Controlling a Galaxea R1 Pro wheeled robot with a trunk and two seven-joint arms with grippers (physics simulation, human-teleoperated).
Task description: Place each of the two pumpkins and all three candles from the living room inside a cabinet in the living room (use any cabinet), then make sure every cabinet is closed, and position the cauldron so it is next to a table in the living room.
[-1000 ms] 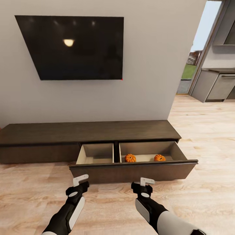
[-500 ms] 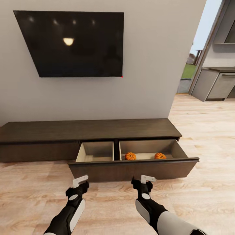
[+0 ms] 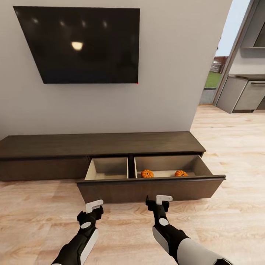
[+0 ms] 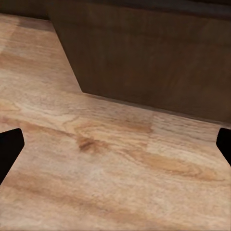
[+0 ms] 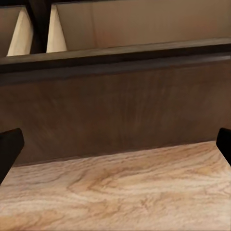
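Drawer pulled out with both pumpkins inside, both grippers empty and spread wide in front of it.

The cabinet (image 3: 99, 145) runs low along the wall under a wall TV (image 3: 82, 44); its wide drawer (image 3: 151, 187) stands pulled out over the wood floor (image 3: 44, 209). Drawer has two pale compartments split by a dark divider; the right one holds both pumpkins, one pumpkin (image 3: 147, 173) near the divider, the other pumpkin (image 3: 180, 173) further right, well apart, both against the drawer front. Left compartment looks bare as far as visible. Left gripper (image 3: 94, 209) hovers above the floor just short of the drawer front, fingers wide apart, holding nothing; in the left wrist view only dark fingertips (image 4: 9, 149) at the frame edges, drawer front corner ahead. Right gripper (image 3: 159, 203) likewise wide and empty, near the drawer front, its wrist view facing the drawer front (image 5: 115, 110). Kitchen units (image 3: 244, 95) through the doorway at right.
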